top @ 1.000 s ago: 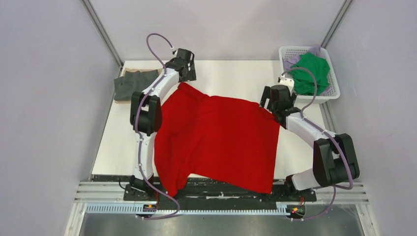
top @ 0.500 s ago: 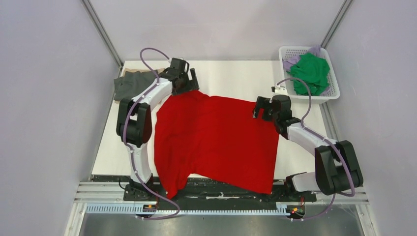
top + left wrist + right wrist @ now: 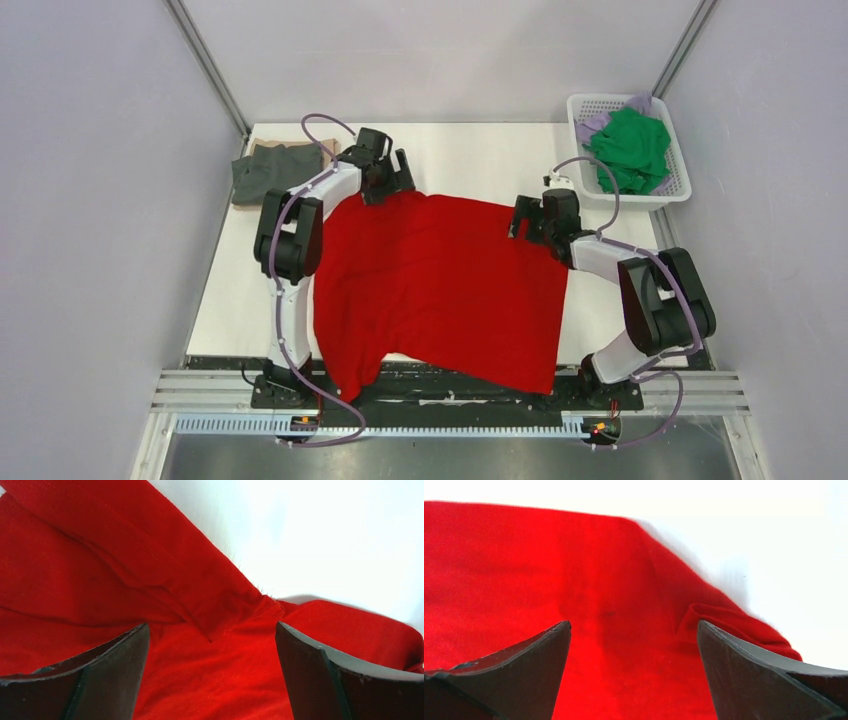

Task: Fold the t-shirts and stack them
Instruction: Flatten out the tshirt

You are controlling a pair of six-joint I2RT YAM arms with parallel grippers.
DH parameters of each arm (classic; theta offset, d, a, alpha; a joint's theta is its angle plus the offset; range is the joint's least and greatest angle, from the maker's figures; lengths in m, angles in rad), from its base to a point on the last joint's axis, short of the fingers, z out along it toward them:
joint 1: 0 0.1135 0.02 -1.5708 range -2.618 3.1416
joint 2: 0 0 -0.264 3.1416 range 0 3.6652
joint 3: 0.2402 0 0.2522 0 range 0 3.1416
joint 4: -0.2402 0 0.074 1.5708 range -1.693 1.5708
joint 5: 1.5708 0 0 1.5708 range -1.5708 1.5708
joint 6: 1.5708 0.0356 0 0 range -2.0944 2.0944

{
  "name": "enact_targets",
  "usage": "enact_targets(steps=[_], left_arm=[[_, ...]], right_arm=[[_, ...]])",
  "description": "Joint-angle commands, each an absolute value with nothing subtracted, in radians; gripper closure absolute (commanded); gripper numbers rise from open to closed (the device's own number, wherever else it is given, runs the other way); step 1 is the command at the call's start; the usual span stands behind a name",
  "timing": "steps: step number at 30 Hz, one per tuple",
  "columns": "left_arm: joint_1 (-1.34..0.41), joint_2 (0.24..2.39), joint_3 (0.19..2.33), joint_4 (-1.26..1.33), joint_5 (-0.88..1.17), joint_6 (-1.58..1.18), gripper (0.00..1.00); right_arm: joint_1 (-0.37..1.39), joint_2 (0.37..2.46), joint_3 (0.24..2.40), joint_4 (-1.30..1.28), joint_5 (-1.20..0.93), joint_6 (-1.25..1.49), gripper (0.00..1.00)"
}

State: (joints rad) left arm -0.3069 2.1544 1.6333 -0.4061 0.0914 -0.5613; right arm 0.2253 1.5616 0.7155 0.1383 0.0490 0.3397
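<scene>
A bright red t-shirt (image 3: 440,285) lies spread over the middle of the white table, its near edge hanging past the front. My left gripper (image 3: 388,178) is open at the shirt's far left corner; its wrist view shows a folded sleeve hem (image 3: 200,587) just ahead of the gripper (image 3: 210,645). My right gripper (image 3: 525,217) is open at the far right corner, over red cloth (image 3: 574,580) with a small rolled fold (image 3: 729,622); the gripper (image 3: 634,645) holds nothing. A dark grey shirt (image 3: 262,177) and a tan one (image 3: 290,148) lie folded at far left.
A white lattice basket (image 3: 670,185) at the far right corner holds a green shirt (image 3: 630,148) and a pale lilac one (image 3: 592,124). Grey walls close in both sides. Bare table (image 3: 470,155) lies beyond the red shirt.
Both grippers moved inward along the far edge of the red shirt, the left one to the right, the right one to the left. The shirt's far corners are still folded.
</scene>
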Motion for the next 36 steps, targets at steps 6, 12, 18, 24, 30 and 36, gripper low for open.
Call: enact_targets(steps=[6,12,18,24,30,36], left_arm=[[-0.305,2.201,1.715,-0.345,0.116,-0.593,0.0],[-0.305,2.233,1.765,-0.331,0.119,-0.598,0.0],[-0.301,2.281,1.827,-0.345,0.13,-0.581,0.0],[-0.286,2.301,1.849,-0.284,0.189,-0.598,0.0],[-0.269,2.397,2.027,-0.216,0.301,-0.618,0.0],[-0.262,2.441,2.176,-0.295,0.372,-0.618,0.0]], right_arm=[[0.224,1.715,0.901,0.264,0.324,0.374,0.02],[0.229,1.608,0.854,0.266,0.297,0.326,0.02],[0.232,1.44,0.675,0.263,0.163,0.354,0.02],[0.232,1.265,0.508,0.262,0.094,0.356,0.02],[0.231,1.194,0.441,0.283,0.08,0.339,0.02],[0.23,1.159,0.429,0.294,0.053,0.317,0.02]])
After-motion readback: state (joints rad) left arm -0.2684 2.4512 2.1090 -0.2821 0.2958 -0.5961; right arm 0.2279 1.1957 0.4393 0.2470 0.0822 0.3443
